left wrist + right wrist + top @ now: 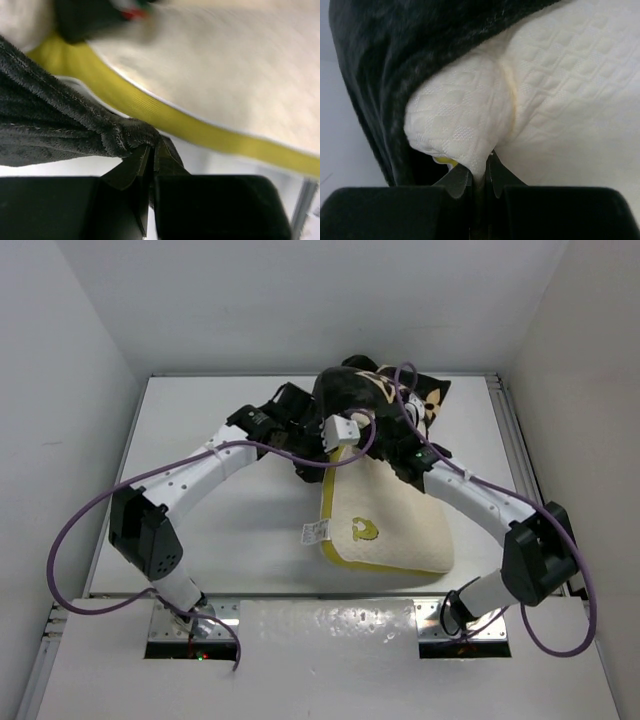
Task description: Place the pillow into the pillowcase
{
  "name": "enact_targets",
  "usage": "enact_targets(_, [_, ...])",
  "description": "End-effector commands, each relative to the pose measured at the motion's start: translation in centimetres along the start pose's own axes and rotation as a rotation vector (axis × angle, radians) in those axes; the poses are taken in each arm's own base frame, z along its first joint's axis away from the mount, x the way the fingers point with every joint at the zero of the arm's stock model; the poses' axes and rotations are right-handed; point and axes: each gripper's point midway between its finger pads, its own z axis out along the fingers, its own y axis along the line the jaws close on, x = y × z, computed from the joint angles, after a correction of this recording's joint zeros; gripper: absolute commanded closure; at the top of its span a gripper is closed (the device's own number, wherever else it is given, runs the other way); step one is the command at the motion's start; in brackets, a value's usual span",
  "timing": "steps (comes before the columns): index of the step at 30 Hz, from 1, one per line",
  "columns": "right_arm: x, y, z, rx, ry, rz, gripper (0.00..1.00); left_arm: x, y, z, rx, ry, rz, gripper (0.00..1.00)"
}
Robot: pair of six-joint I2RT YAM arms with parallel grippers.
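From my seat at the controls, nearest the arm bases the white table [200,540] carries the pillow [400,525]. Its near end lies bare, with the yellow-green side band facing me, the round logo [364,530] on top and a small white tag [316,531] at its left corner.

Further in, both arms reach to the pillow's far half. On the right wrist view, the right gripper [479,172] is clenched on a fold of the pillow's quilted cream cover, right at the edge of the black cloth. On the left wrist view, the left gripper [151,150] is pinched tight on a bunched hem of the pillowcase [50,120], just beside the pillow's yellow band.

Farthest off, the pillowcase [360,390] is humped over the pillow's far end, its tan-patterned part trailing to the right toward the back wall.
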Motion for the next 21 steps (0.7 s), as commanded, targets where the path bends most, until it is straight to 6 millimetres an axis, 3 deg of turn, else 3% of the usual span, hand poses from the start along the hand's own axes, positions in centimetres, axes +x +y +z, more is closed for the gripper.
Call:
enact_targets(1, [-6.7, 2.7, 0.5, -0.046, -0.22, 0.159, 1.0, 0.7, -5.7, -1.3, 0.224, -0.005, 0.076, 1.0])
enact_targets(5, [-3.3, 0.8, 1.9, 0.009, -0.133, 0.082, 1.0, 2.3, -6.6, -2.5, 0.257, -0.021, 0.063, 1.0])
enact_targets(7, [-0.2, -0.4, 2.8, 0.03, -0.057, 0.022, 0.98, 4.3, -6.8, -2.4, 0.258, 0.023, 0.028, 1.0])
enact_targets(9, [1.8, -0.4, 2.9, 0.007, 0.006, -0.026, 0.8, 4.9, -6.8, -2.3, 0.25, 0.041, 0.02, 0.99])
enact_targets(10, [2.9, 0.2, 2.7, -0.037, 0.063, -0.048, 0.63, 5.1, -6.6, -2.4, 0.236, 0.05, -0.001, 0.93])
enact_targets(11, [3.4, 0.6, 2.5, -0.073, 0.086, -0.122, 0.26, 5.4, -6.1, -2.5, 0.198, 0.071, -0.008, 0.76])
enact_targets(13, [3.8, 1.8, 1.6, -0.114, 0.122, -0.189, 0.09, 5.2, -4.7, -2.7, 0.132, 0.076, -0.026, 0.63])
enact_targets(14, [4.2, 0.9, 0.9, -0.08, 0.146, -0.253, 0.01, 5.0, -3.5, -3.0, 0.078, 0.087, -0.025, 0.54])
enact_targets(15, [3.6, 1.4, -0.3, -0.093, 0.133, -0.277, 0.01, 4.0, -2.3, -3.5, 0.028, 0.076, -0.05, 0.5])
enact_targets(17, [2.7, 0.6, -1.5, -0.077, 0.112, -0.333, 0.02, 3.1, -0.6, -3.8, -0.038, 0.072, -0.067, 0.4])
enact_targets(18, [2.4, -0.8, -2.0, -0.053, 0.112, -0.339, 0.19, 1.3, 0.7, -4.6, -0.09, 0.033, -0.084, 0.38])
enact_targets(19, [1.4, -0.6, -3.2, -0.072, 0.089, -0.338, 0.41, 1.0, 1.5, -4.3, -0.104, 0.032, -0.096, 0.34])
enact_targets(20, [1.1, -1.4, -3.8, -0.058, 0.09, -0.343, 0.67, 0.4, 2.1, -4.2, -0.115, 0.022, -0.098, 0.4])
enact_targets(21, [0.6, -3.0, -4.0, -0.028, 0.091, -0.341, 1.0, -1.2, 3.1, -4.8, -0.14, -0.014, -0.085, 0.52])
